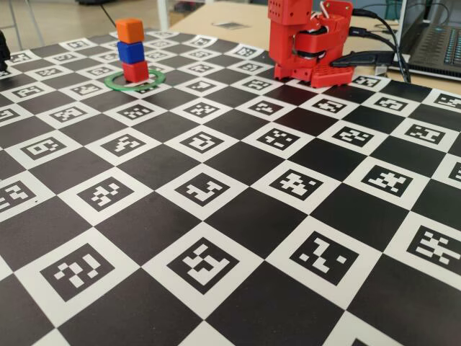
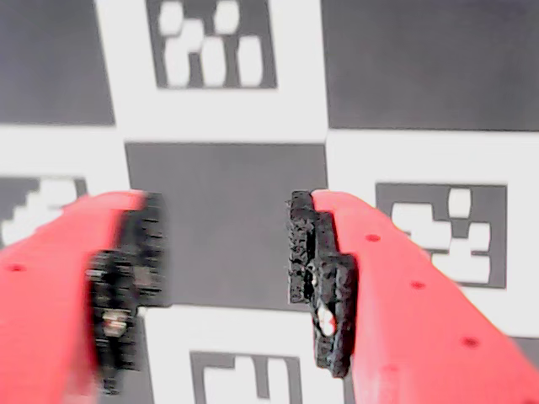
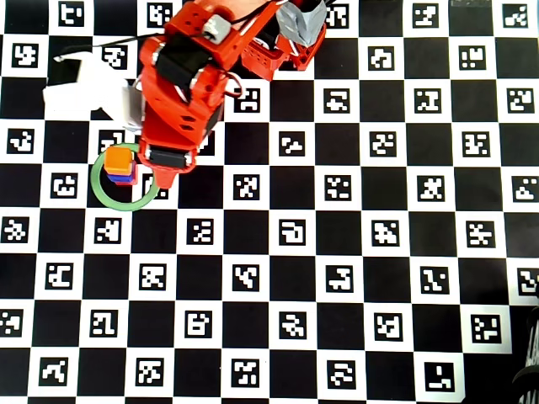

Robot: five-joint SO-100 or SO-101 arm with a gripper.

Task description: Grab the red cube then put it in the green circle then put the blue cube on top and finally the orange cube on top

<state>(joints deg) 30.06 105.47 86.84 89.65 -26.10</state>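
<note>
In the fixed view the red cube (image 1: pixel 135 71) stands inside the green circle (image 1: pixel 115 84). The blue cube (image 1: pixel 130 52) sits on it, and the orange cube (image 1: pixel 130 30) tops the stack. From overhead I see the orange cube (image 3: pixel 119 160) with a sliver of the blue cube (image 3: pixel 125 178) under it, near the upper edge of the green circle (image 3: pixel 99 195). My gripper (image 3: pixel 164 177) hangs just right of the stack, apart from it. In the wrist view my gripper (image 2: pixel 226 227) is open, with only the checkered mat between its black pads (image 2: pixel 305 244).
The red arm's base (image 1: pixel 310 43) stands at the mat's far edge, with cables (image 1: pixel 382 58) and a laptop (image 1: pixel 439 47) to its right. A white part sticks out from the arm in the overhead view. The marker-printed checkered mat (image 3: pixel 337 252) covers the table.
</note>
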